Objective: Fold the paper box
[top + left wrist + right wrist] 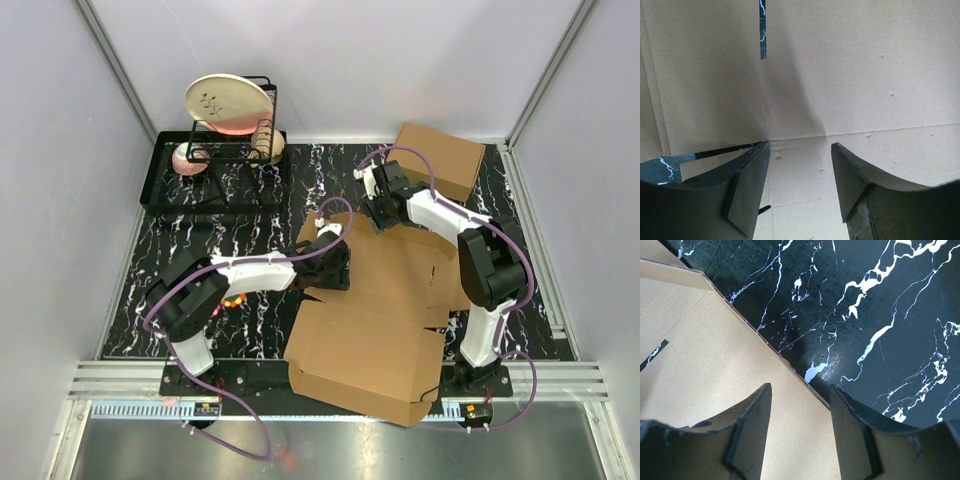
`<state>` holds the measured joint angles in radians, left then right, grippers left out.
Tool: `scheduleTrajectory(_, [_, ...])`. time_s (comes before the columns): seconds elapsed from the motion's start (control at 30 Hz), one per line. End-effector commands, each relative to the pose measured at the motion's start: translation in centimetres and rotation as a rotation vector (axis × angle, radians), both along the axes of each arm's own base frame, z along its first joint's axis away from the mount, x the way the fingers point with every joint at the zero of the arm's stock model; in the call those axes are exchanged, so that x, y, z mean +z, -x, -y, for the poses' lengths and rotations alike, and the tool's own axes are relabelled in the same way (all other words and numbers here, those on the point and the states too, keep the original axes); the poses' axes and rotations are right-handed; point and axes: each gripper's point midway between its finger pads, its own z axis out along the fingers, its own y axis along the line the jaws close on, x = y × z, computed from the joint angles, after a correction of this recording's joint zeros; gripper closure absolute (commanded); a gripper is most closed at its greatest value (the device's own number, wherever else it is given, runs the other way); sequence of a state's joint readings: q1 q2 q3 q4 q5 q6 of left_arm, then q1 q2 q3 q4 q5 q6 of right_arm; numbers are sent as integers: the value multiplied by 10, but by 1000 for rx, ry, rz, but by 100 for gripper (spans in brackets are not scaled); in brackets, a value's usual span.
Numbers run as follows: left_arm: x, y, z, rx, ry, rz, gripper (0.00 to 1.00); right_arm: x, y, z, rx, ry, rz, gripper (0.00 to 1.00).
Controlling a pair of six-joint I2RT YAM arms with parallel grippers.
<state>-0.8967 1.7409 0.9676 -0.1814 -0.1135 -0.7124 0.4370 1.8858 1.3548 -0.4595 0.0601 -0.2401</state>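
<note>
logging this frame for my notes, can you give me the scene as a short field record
paper box: open sheet, not yet made up, mid table
left tool: open, low over the sheet
right tool: open, over the sheet's far edge
second box: made up, far right
dish rack: far left, holds a plate

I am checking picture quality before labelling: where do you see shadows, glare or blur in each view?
Top view: even light, sharp over the cardboard sheet. Left wrist view: a broad soft shadow crosses the sheet. Right wrist view: a small glare spot on the glossy table beside the sheet's edge.
</note>
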Motion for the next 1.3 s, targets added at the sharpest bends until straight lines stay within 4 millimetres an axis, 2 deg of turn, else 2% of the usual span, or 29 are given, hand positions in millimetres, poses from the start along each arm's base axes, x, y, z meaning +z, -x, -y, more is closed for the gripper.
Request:
scheduleTrajectory(0.0, [-45, 20, -60, 36, -237, -81, 40, 8, -6, -10, 39, -4, 2, 49])
scheduleTrajectory(0.17, [-45, 19, -61, 38, -239, -79, 40, 6, 0, -17, 72, -20, -27, 65])
scheduleTrajectory(0.33, [-43, 17, -60, 39, -233, -70, 40, 5, 8, -20, 101, -38, -36, 67])
scheduleTrajectory(0.4, [-42, 17, -59, 36, -232, -67, 40, 3, 12, -20, 112, -43, -45, 65])
scheduleTrajectory(0.47, [-41, 16, -59, 38, -231, -66, 40, 2, 14, -21, 123, -49, -48, 53])
scheduleTrajectory(0.5, [-41, 16, -59, 36, -230, -65, 40, 1, 14, -22, 127, -47, -49, 50])
scheduleTrajectory(0.7, [-45, 19, -61, 37, -235, -70, 40, 1, 6, -26, 150, 28, -18, 43])
scheduleTrajectory(0.93, [-49, 23, -67, 40, -242, -74, 40, 9, -11, -28, 207, 104, 22, 43])
scheduleTrajectory(1.13, [-54, 28, -71, 37, -243, -78, 40, 26, -26, -37, 288, 111, 70, 43])
scheduleTrajectory(1.27, [-57, 32, -70, 31, -241, -83, 40, 21, -27, -40, 309, 110, 57, 44])
